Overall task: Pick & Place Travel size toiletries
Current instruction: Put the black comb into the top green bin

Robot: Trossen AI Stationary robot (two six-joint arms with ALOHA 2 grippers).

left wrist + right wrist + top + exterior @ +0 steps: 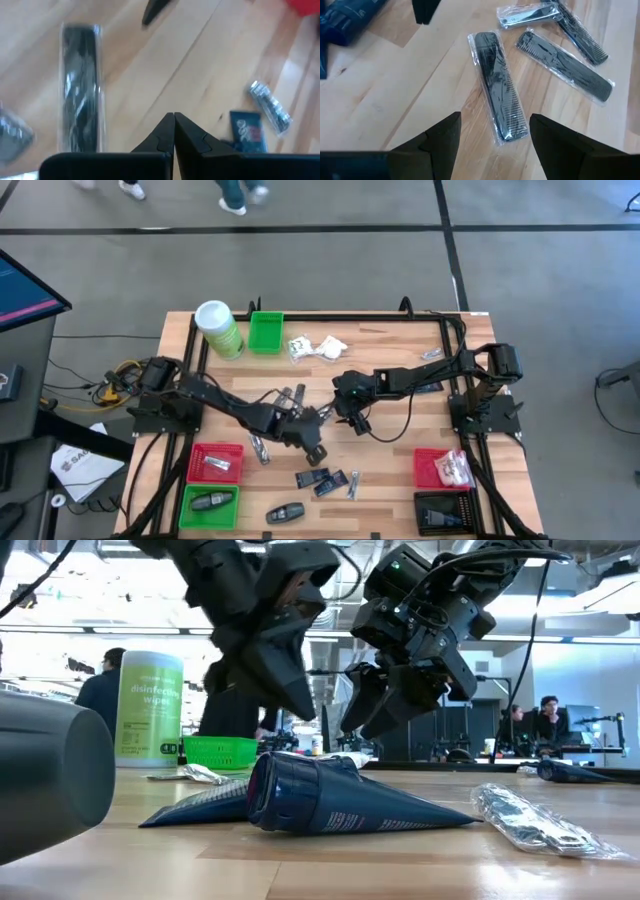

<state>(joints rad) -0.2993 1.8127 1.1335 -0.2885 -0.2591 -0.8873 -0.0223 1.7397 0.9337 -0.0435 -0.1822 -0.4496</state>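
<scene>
At table centre, the right gripper [492, 137] hangs part open and empty over a wrapped black comb [498, 85]; descend straight, straddling its width. The left gripper [173, 131], at nine o'clock of it, is clenched, empty.

2 arms [300, 415] mid-table, toiletries [322, 478] scattered, 5 bins [266, 333]

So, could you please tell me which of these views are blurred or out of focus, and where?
Left wrist view: the wrapped comb is smeared with blur. Low view: the grey object nearest the lens is out of focus, the dark blue tube fairly sharp. Right wrist view: the wrapped combs are crisp.
</scene>
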